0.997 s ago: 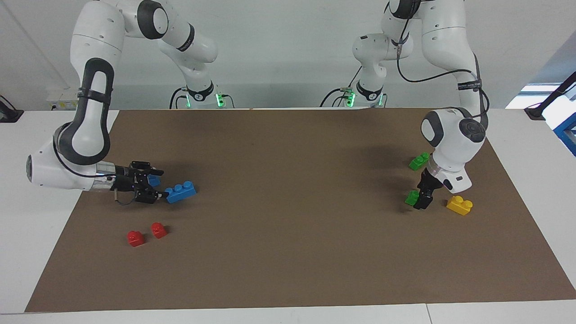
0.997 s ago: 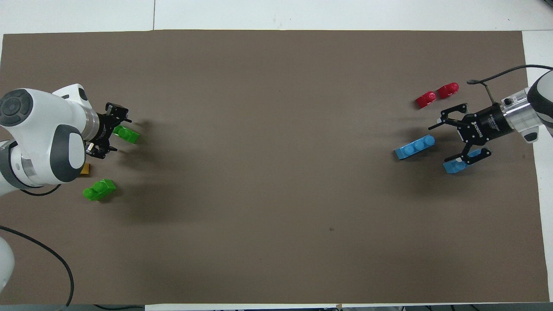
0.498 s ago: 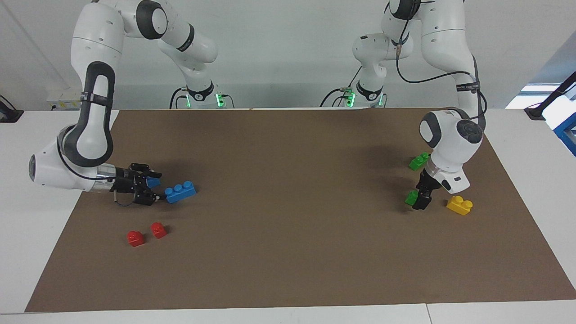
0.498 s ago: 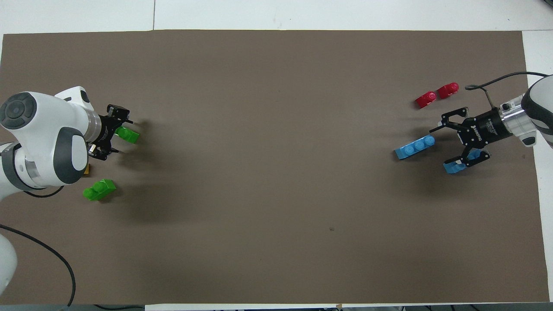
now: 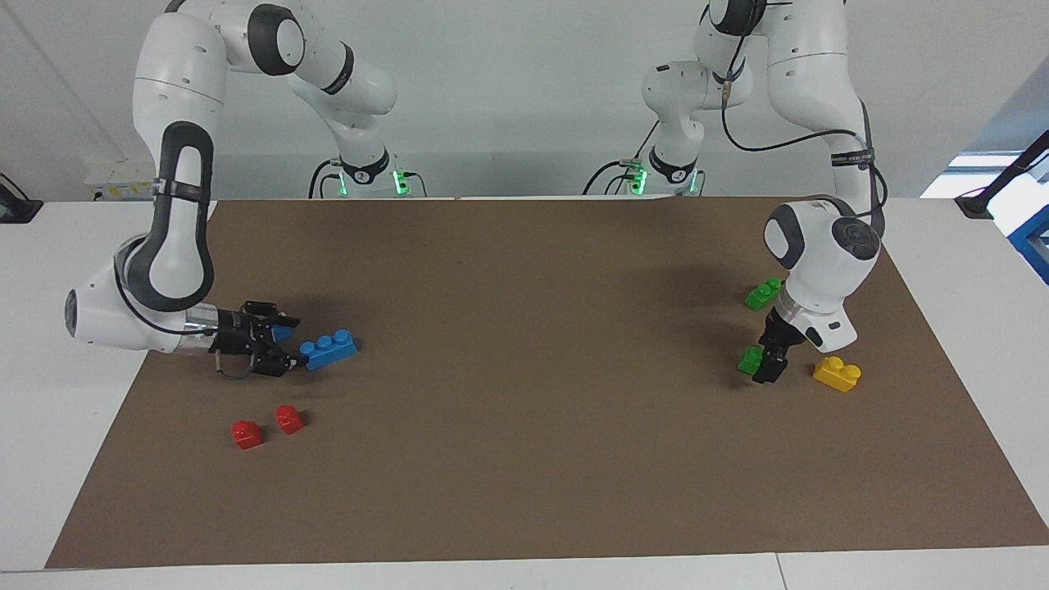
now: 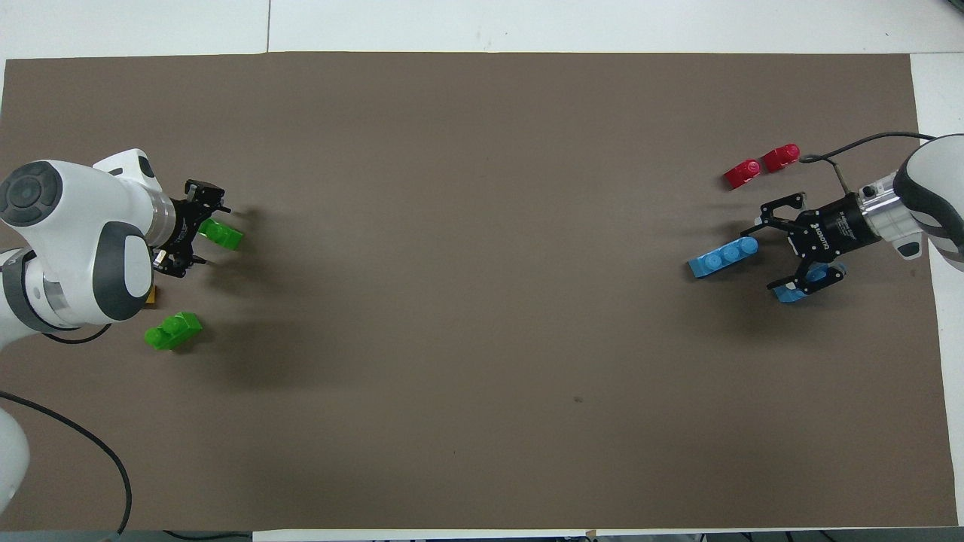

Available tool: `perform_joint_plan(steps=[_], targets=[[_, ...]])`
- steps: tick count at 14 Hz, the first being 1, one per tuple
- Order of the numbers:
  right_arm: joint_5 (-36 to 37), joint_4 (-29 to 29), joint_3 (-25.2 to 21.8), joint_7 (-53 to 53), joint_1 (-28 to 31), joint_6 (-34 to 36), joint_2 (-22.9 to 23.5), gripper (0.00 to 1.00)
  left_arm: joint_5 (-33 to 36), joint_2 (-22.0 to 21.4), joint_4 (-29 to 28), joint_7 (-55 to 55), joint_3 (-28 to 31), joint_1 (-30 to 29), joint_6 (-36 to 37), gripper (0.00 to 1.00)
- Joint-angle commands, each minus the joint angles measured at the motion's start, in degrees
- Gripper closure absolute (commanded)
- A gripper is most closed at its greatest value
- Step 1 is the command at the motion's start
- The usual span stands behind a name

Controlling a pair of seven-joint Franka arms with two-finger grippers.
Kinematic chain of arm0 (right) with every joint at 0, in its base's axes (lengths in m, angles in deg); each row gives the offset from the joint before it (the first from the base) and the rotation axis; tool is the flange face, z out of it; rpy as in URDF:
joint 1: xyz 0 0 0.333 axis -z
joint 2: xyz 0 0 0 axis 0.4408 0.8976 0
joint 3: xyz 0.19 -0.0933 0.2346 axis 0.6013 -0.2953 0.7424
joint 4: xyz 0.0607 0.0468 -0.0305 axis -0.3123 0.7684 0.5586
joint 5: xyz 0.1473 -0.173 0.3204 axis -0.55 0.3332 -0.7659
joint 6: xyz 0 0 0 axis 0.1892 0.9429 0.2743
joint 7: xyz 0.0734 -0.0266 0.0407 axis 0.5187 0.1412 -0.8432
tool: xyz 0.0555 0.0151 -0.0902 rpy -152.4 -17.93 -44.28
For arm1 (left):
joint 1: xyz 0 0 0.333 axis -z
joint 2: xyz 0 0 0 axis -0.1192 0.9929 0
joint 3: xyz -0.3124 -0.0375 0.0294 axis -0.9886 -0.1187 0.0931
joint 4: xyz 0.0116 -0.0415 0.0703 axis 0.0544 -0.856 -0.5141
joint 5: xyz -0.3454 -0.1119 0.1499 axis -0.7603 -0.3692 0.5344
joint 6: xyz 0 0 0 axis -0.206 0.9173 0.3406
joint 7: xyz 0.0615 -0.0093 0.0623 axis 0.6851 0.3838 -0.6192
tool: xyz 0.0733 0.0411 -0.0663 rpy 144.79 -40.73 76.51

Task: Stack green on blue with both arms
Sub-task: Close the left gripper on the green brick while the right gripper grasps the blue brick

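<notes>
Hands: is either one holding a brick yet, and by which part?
Nothing is held. The left hand, open, straddles a green brick on the mat. The right hand, open, sits low at the end of a blue brick, not gripping it.

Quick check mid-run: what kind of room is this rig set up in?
Probably a robotics lab: a white table under a brown mat, bare white wall, and toy bricks like the blue brick.

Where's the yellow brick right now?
The yellow brick sits on the brown mat at the left arm's end of the table, beside the left gripper and the green brick there; the overhead view mostly hides it.
</notes>
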Motion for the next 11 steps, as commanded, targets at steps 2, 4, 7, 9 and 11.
perform_joint_plan(steps=[2, 4, 7, 9, 11], targets=[[-1.46, 2.18, 0.23, -1.38, -0.45, -3.03, -0.24, 0.01, -0.86, 0.28, -0.54, -0.1, -0.02, -0.51, -1.47, 0.1], [-1.55, 2.36, 0.23, -1.38, -0.45, -3.12, -0.24, 0.01, -0.86, 0.28, -0.63, -0.19, -0.02, -0.51, -1.65, 0.3], [-1.55, 2.36, 0.23, -1.47, -0.45, -3.21, -0.24, 0.02, -0.86, 0.28, -0.63, -0.19, -0.02, -0.6, -1.73, 0.65], [-1.64, 2.45, 0.23, -1.47, -0.45, -4.26, -0.24, 0.05, -0.86, 0.37, -0.46, -0.01, -0.02, -0.6, -1.65, 1.0], [-1.99, 2.54, 0.23, -1.38, -0.45, -4.53, -0.24, 0.12, -0.86, 0.46, -0.02, 0.08, -0.02, -0.51, -1.65, 1.0]])
